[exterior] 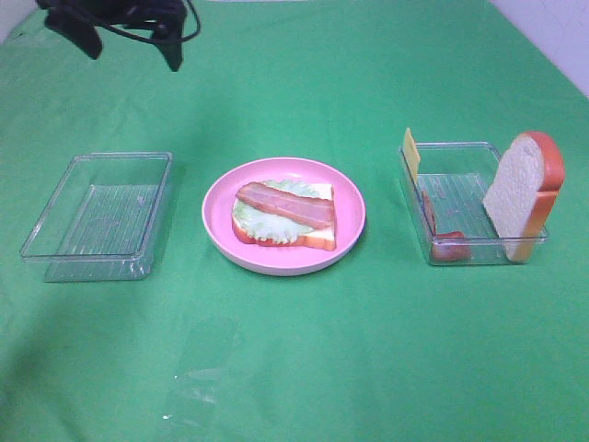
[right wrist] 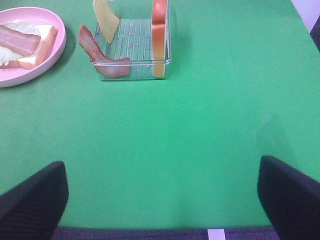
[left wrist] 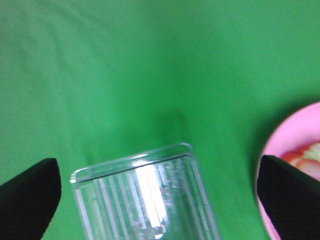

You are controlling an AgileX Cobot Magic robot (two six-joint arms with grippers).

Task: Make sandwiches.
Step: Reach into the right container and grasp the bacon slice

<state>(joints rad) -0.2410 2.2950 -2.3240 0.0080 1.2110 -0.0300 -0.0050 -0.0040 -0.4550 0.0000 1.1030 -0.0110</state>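
Between the wide-spread fingers [left wrist: 30, 200] of the left gripper [left wrist: 157, 167]: clear tray [left wrist: 131, 161], whole far end in view, only the near part cut off. Behind one finger: pink plate [left wrist: 292, 132], mostly hidden, with a blurred sliver of the sandwich [exterior: 283, 215]. Well ahead of the right gripper [right wrist: 161, 170], fingers [right wrist: 290, 200] also apart and gripping nothing: second tray [right wrist: 131, 62] holding upright bread slice [right wrist: 159, 37], cheese slice [right wrist: 106, 20] and bacon strip [right wrist: 92, 47]. Sandwich untopped, showing bread, lettuce, bacon.
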